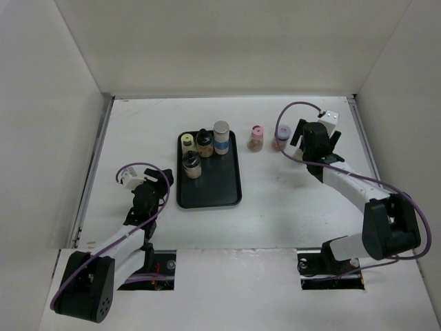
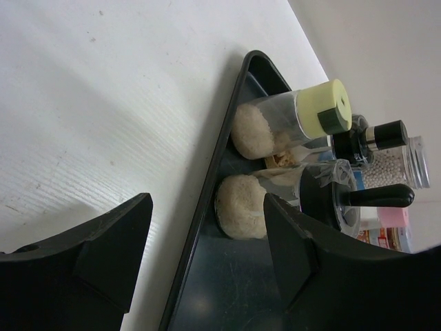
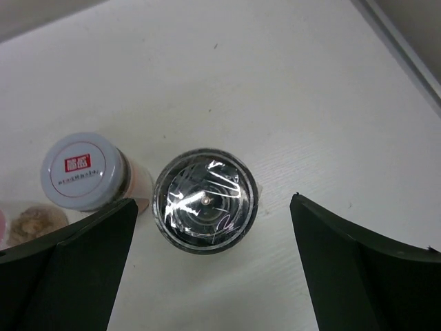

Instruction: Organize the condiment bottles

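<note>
Four condiment bottles stand at the far end of the black tray (image 1: 220, 189): cream cap (image 1: 187, 142), black cap (image 1: 204, 142), tall silver with a blue band (image 1: 221, 136), and dark cap (image 1: 191, 165). A pink-capped jar (image 1: 257, 138) and a grey-capped jar (image 1: 281, 136) stand on the table right of the tray. My right gripper (image 3: 212, 207) is open, straddling a shiny black-rimmed jar (image 3: 205, 200) from above without touching it; the grey-capped jar (image 3: 83, 171) is beside its left finger. My left gripper (image 2: 207, 241) is open and empty at the tray's left rim (image 2: 200, 221).
White walls enclose the table on three sides. In the top view the right gripper (image 1: 306, 141) covers the black-rimmed jar. The left gripper (image 1: 155, 183) sits low beside the tray. The left wrist view shows the cream-capped (image 2: 320, 107) and dark-capped (image 2: 324, 196) jars close ahead.
</note>
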`<action>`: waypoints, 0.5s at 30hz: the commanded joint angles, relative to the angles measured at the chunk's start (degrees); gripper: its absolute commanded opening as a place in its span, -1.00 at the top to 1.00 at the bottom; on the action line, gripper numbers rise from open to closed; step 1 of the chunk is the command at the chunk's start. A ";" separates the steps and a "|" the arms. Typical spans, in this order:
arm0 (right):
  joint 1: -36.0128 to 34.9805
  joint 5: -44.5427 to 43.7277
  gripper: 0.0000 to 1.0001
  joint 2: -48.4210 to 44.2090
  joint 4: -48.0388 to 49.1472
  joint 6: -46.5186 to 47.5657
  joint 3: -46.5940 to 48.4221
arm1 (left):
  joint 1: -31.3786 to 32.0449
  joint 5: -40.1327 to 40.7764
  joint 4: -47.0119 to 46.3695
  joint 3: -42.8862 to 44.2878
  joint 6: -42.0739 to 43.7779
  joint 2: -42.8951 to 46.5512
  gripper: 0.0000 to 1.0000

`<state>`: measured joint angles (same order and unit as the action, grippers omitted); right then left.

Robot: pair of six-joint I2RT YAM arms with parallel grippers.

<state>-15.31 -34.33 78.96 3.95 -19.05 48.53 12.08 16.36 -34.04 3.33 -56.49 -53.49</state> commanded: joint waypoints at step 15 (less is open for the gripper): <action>3.05 5.85 -0.61 9.46 0.71 -1.16 7.54 | 0.44 -0.01 -2.70 0.97 0.68 0.15 -0.30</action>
<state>-12.71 -29.93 88.38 3.03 -19.51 53.60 12.40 16.23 -34.09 3.36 -56.27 -53.84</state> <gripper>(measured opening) 0.813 0.644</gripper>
